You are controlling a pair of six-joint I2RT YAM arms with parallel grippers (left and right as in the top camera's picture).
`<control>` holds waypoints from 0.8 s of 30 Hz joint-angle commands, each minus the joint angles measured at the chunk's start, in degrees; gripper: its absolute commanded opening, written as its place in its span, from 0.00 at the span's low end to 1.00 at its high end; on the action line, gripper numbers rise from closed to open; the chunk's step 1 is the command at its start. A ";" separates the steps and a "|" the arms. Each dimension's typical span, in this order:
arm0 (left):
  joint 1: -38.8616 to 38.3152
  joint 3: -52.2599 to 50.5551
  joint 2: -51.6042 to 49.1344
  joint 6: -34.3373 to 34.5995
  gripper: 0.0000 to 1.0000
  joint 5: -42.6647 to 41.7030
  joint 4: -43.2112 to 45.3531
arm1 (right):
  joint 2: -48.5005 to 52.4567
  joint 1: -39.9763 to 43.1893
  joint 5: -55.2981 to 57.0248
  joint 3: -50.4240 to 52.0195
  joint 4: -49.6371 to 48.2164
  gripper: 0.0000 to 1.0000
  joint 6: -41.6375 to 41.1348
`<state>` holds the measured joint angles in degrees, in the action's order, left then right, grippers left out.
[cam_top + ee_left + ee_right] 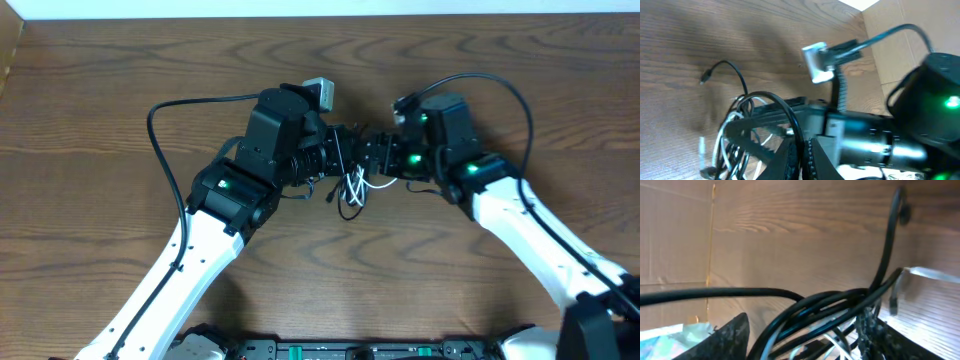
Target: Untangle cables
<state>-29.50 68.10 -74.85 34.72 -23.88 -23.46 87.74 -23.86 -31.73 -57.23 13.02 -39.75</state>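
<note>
Near the middle of the table (100, 80), a tangle of black cable (724, 62) and white cable (358, 183) sits between two meeting claws. The left gripper (338, 163) is clamped shut at the tangle. The right gripper (372, 160) has its jaws apart around the strands.

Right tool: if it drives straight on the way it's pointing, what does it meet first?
The right tool meets the tangled bundle of thin black and white cords first; it sits between the open fingers. Behind that, probably the left tool, facing it, though depth is unclear.
</note>
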 commanded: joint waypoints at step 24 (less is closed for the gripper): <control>22.18 2.75 12.15 -0.90 0.07 -2.71 -1.44 | 1.97 5.07 22.36 -0.07 22.45 0.01 4.09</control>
<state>-10.57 68.77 -65.04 34.89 -26.50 -23.51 89.36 -20.64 -12.60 -57.56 34.79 -39.55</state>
